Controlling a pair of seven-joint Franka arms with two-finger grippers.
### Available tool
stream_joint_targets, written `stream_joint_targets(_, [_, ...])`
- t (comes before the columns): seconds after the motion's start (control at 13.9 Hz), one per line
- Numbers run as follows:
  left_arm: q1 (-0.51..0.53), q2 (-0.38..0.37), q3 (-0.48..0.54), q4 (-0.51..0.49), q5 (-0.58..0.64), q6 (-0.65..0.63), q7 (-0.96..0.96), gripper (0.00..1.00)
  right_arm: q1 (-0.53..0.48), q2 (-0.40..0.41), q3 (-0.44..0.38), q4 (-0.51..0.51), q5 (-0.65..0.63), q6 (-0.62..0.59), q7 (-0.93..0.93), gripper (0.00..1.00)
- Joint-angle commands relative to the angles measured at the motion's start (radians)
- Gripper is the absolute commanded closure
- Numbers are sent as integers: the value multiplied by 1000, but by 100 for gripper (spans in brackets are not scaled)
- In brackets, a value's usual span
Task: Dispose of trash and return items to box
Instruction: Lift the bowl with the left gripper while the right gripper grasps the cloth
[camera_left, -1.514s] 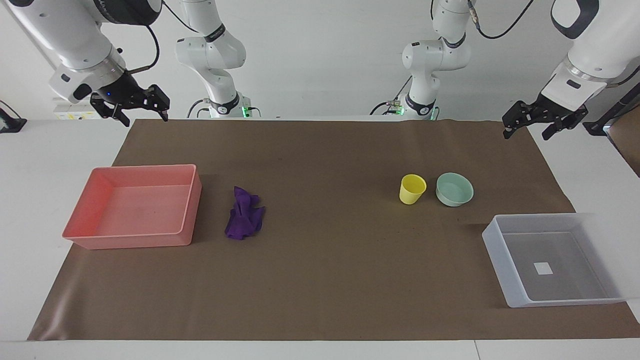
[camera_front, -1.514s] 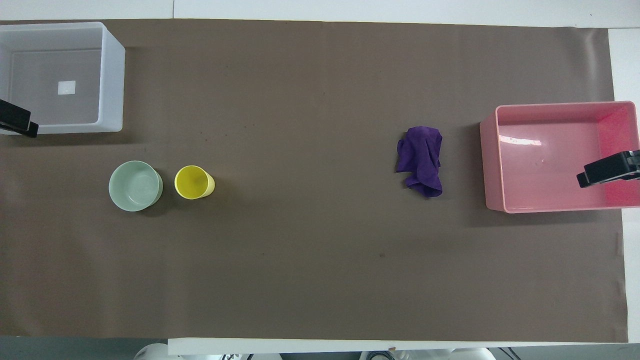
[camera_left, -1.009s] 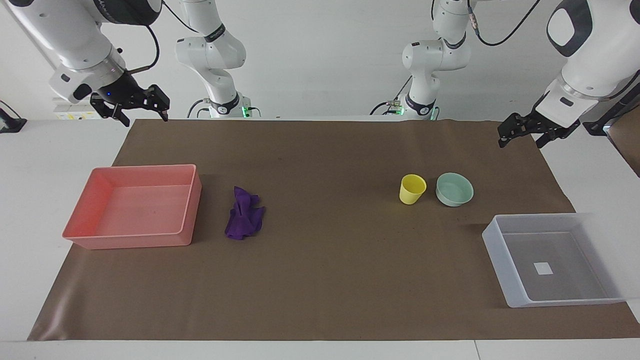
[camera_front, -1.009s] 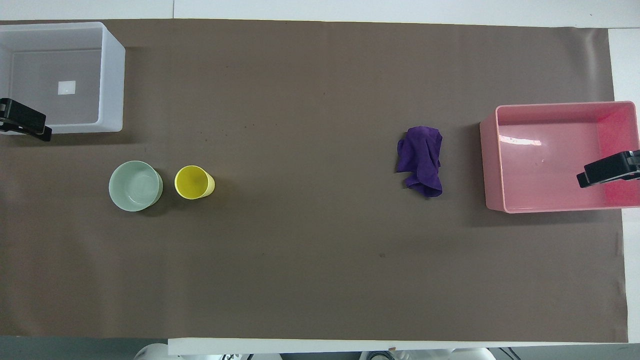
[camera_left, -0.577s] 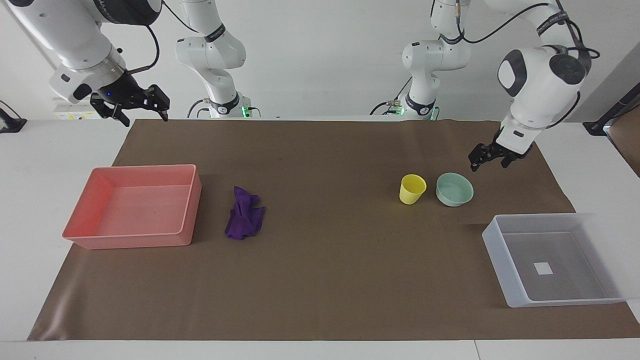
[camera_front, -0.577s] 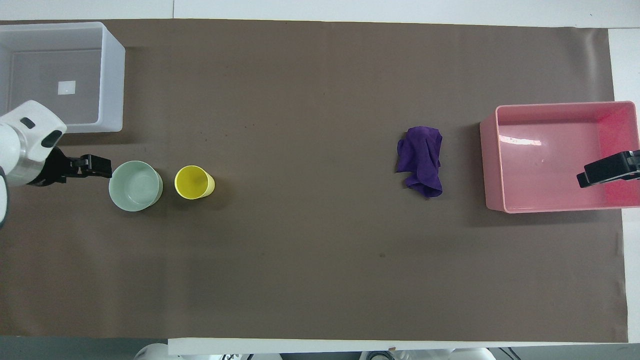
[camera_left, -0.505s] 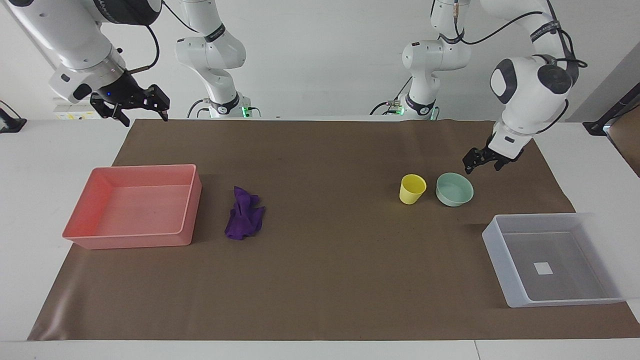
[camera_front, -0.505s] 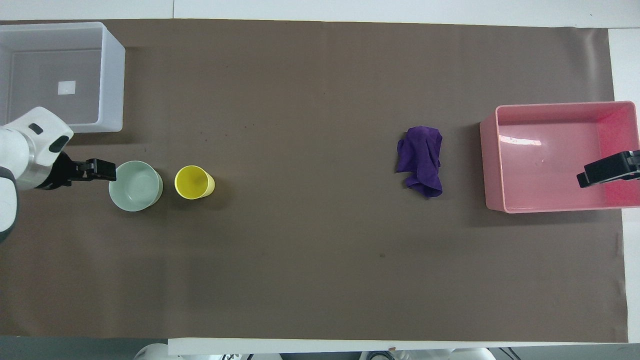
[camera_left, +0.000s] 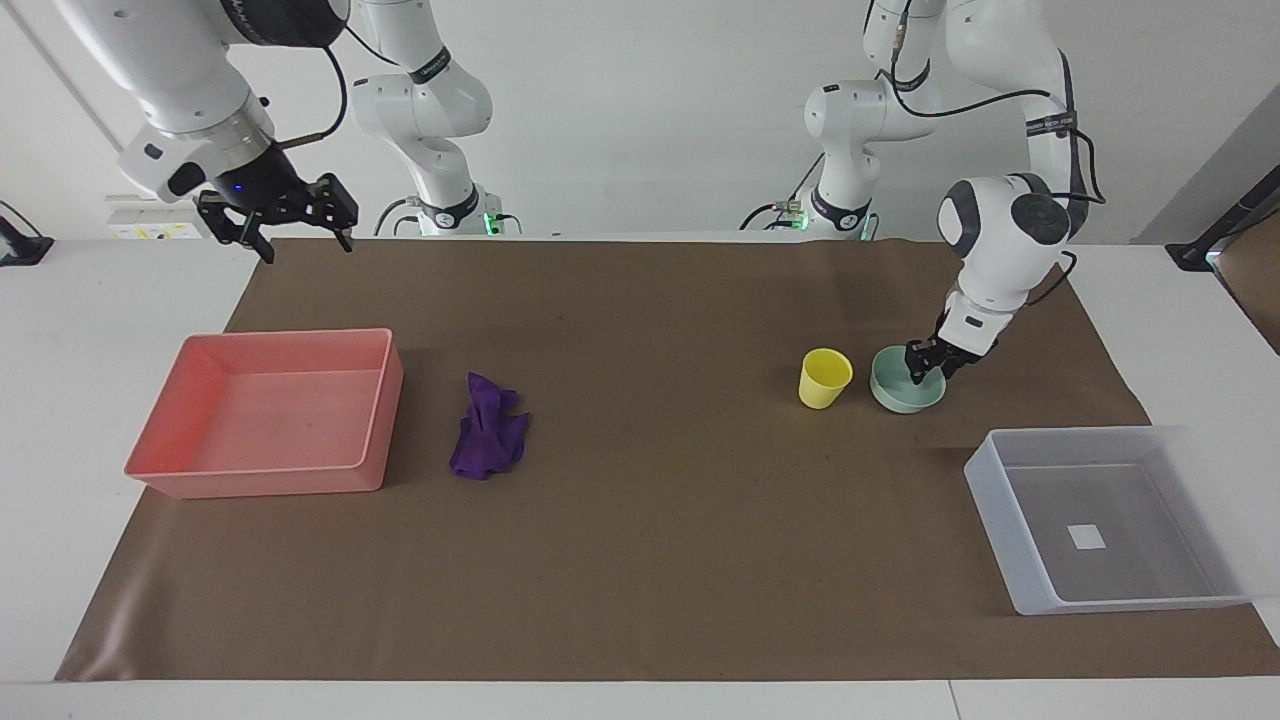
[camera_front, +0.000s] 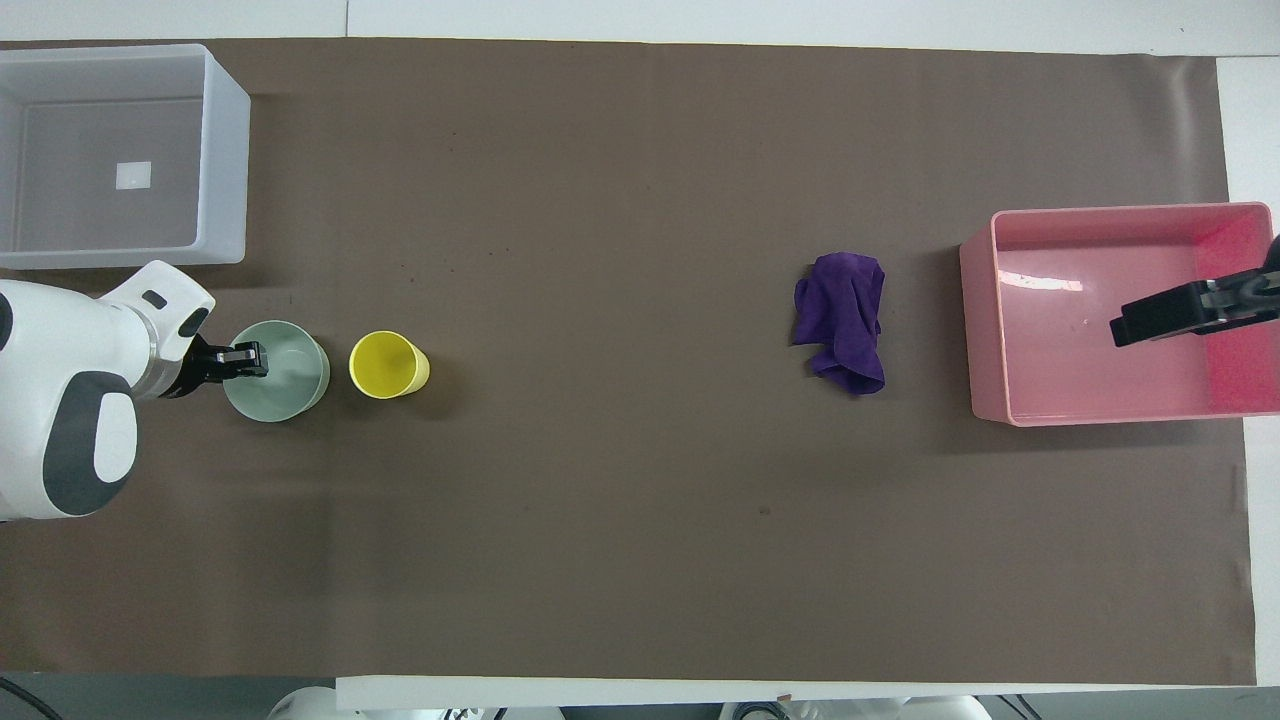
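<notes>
The mint-green bowl (camera_left: 903, 397) and the yellow cup (camera_left: 825, 378) stand side by side on the brown mat, the bowl toward the left arm's end. My left gripper (camera_left: 925, 371) is down at the bowl's rim on the side away from the cup, open, one finger inside and one outside; it shows the same in the overhead view (camera_front: 250, 360). The purple trash wad (camera_left: 488, 440) lies beside the pink tray. The translucent box (camera_left: 992, 503) stands farther from the robots than the bowl. My right gripper (camera_left: 297, 225) is open and empty, raised near the mat's corner.
The pink tray (camera_left: 386, 400) stands at the right arm's end of the mat, with nothing in it. In the overhead view the right gripper (camera_front: 1165, 312) appears over the tray (camera_front: 975, 330). The box (camera_front: 226, 150) holds only a white square.
My left arm swung in from the table's end and came down onto the bowl's rim; the bowl shifted slightly toward the cup. My right gripper moved a little toward the table's middle.
</notes>
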Motion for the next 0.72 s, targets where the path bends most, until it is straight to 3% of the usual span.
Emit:
stream_joint_targets(0.0, [5,-9,0,-18,19,27,-11,100,33,29,6,-43,9,93,66,0])
stream_joint_targets(0.22, [5,-11,0,22,19,-17,-20,100,97,92,6,-79,10,176,135,0])
stream_joint_targets(0.29, [0,-17,-1,65,19,-89,-23,100,121,107,6,-121,36,246,168,0])
stream_joint_targets(0.5, [3,-24,0,258,7,-348,-22,100,155,150,6,-242,87,444,170,0])
stream_joint_targets(0.65, [12,4,16,396,-59,-414,-16,100,174,176,6,-326,87,572,175,0])
